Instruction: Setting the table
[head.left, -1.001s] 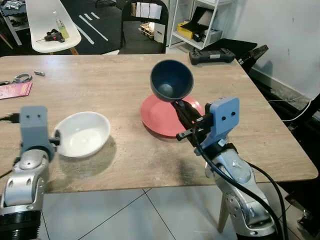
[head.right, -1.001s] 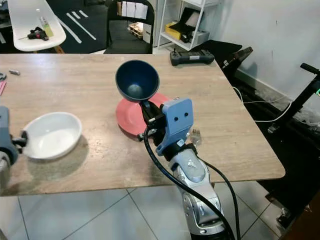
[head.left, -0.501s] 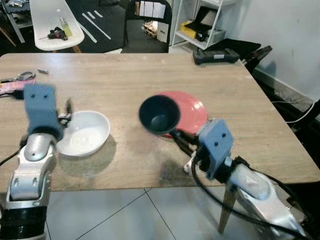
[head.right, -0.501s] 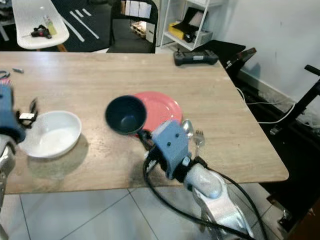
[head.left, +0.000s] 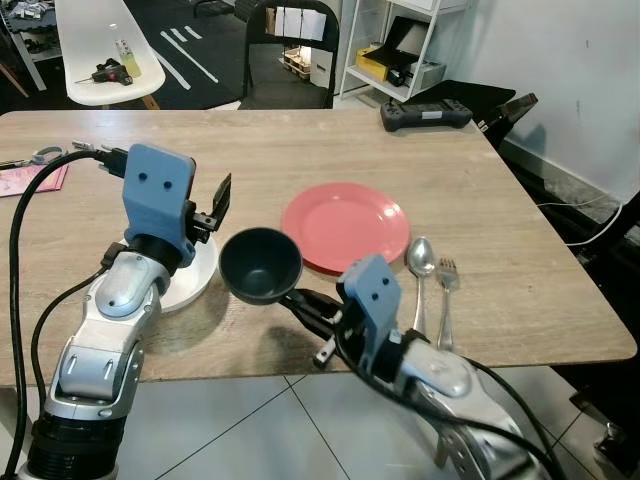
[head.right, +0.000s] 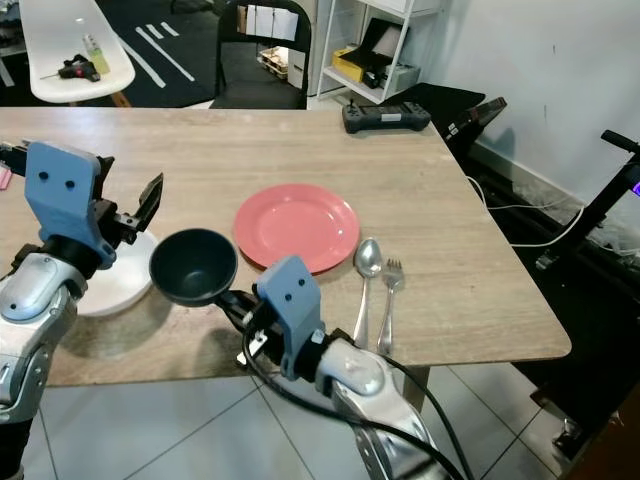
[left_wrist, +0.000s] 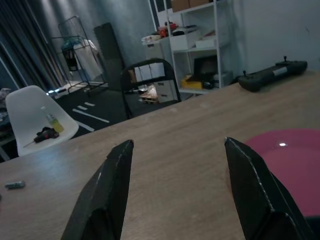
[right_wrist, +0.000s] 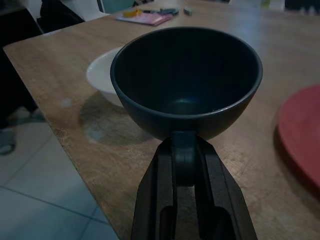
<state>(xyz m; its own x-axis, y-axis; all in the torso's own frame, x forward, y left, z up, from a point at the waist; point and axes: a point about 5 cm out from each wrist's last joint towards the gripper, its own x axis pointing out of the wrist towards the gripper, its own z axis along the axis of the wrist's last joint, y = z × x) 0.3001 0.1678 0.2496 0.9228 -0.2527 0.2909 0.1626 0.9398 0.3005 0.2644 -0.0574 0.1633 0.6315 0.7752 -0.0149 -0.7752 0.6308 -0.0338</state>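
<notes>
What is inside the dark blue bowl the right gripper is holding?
Nothing: the dark blue bowl is empty, with only a faint sheen at its bottom. The right gripper pinches its handle.

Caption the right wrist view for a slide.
Right tool grips the dark bowl by its handle above the table, between the white bowl and red plate.

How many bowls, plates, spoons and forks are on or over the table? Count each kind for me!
Bowls: 2, the dark blue bowl held by the right gripper and the white bowl under the left gripper
Plates: 1, the red plate
Spoons: 1, the spoon
Forks: 1, the fork
Total: 5
</notes>
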